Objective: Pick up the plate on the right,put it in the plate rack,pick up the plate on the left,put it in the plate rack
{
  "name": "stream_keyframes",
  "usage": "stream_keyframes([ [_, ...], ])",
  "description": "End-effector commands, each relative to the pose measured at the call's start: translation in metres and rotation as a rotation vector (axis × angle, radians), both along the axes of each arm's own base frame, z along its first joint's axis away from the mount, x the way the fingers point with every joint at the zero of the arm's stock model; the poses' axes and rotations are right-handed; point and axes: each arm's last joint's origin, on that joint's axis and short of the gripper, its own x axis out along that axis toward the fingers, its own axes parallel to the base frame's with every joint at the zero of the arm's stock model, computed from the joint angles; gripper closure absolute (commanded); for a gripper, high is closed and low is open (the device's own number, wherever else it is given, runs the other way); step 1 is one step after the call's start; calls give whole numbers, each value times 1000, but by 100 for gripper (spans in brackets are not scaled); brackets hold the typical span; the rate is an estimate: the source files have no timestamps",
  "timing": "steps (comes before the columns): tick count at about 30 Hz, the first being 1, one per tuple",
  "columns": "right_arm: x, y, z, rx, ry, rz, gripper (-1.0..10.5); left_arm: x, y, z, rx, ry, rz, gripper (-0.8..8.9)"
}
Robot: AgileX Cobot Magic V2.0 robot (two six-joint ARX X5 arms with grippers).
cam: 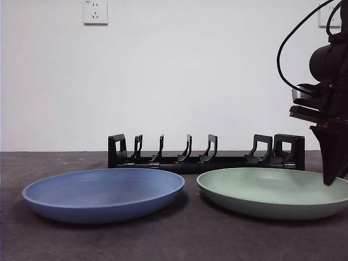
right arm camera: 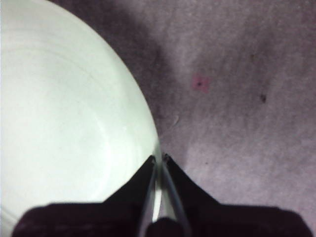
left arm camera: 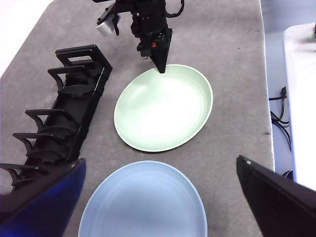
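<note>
A pale green plate (cam: pixel 272 190) (left arm camera: pixel 163 108) lies flat on the table at the right, and a blue plate (cam: pixel 103 193) (left arm camera: pixel 143 202) lies flat at the left. Behind both runs the long black plate rack (cam: pixel 206 160) (left arm camera: pixel 69 113), with nothing between its dividers. My right gripper (cam: pixel 331 179) (left arm camera: pixel 160 69) (right arm camera: pixel 159 159) has come down at the green plate's right rim, and its jaws are shut on that rim (right arm camera: pixel 157 148). High above the two plates, my left gripper (left arm camera: pixel 160 159) hangs wide open and holds nothing.
The table has a grey felt top (left arm camera: pixel 232 74) with its front edge near the green plate. A white wall with a socket (cam: pixel 95 12) stands behind. Cables (cam: pixel 288 60) loop from the right arm.
</note>
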Motion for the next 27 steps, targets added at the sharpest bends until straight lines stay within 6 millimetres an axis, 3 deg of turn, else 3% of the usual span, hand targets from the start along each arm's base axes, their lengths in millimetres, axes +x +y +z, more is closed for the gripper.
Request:
stream_keyframes([
  [1,2,0,-1,-8,4,-9,959,-2,-2,0,5,-7,-24,185],
  [7,-2,-2,28,0,-46,-2,959,-5,-6,-1,22,-29,-64,185],
  [17,-19,-3,124,43,-199,16,959,-8,-24,-9,177,-155,-104,185],
  [20,-26,-3,144,69,-209,27,959,-8,-32,-13,246,-212,-118,185],
  [27,-40,6,169,177,-185,87,959,-6,-53,-15,335,-398,-116,185],
])
